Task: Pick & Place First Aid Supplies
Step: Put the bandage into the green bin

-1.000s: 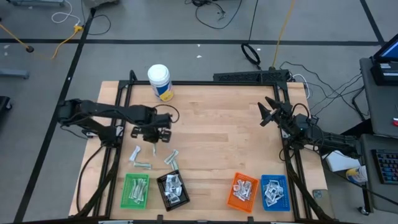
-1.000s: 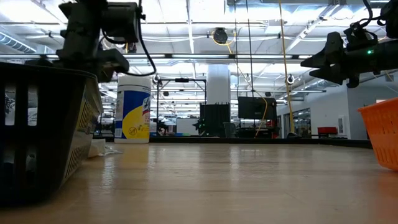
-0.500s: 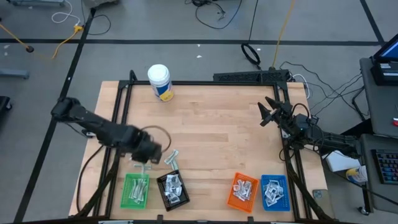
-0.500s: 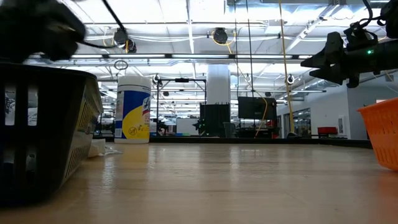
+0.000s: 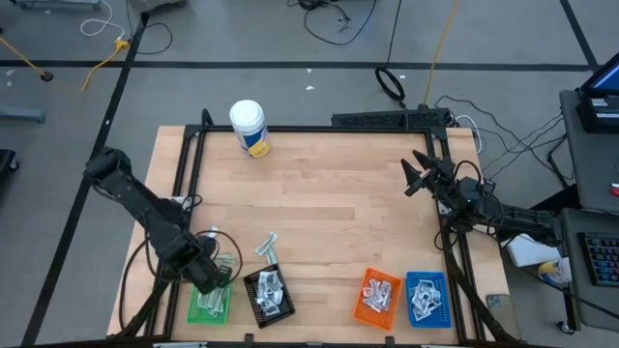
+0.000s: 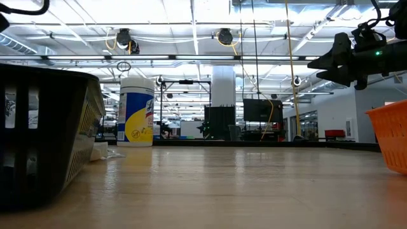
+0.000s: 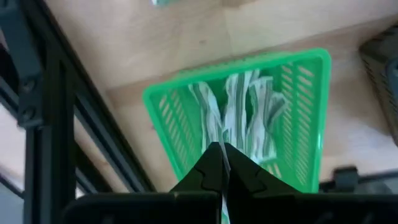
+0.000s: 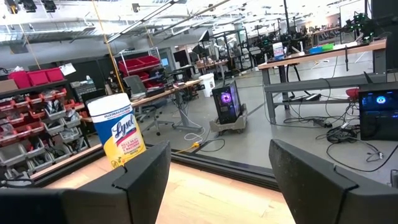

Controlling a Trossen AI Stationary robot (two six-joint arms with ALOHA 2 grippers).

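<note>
My left gripper hangs shut over the green tray at the table's near left. It points down at the pale wrapped strips lying in that tray. A thin pale strip shows edge-on between its fingers. A few loose first aid supplies lie flat on the wood just beyond the black tray. My right gripper waits open at the table's right side, raised and roughly level, with nothing between its fingers. My left gripper pinches a thin pale strip between its two fingers; only its edge shows in the slit between them. The fingers come from above, pointing down over the green tray. I cannot tell the part beyond the fingertips from the strips in the tray.
An orange tray and a blue tray, both holding packets, stand at the near right. A tall white bottle with a yellow label stands at the far left. Black frame rails run along the table's sides. Bare wood fills the middle.
My left gripper has swung from the table's left middle toward the near edge and a little left, to a place over the green tray, rolling as it went and staying shut on the strip. The right arm has kept still.
</note>
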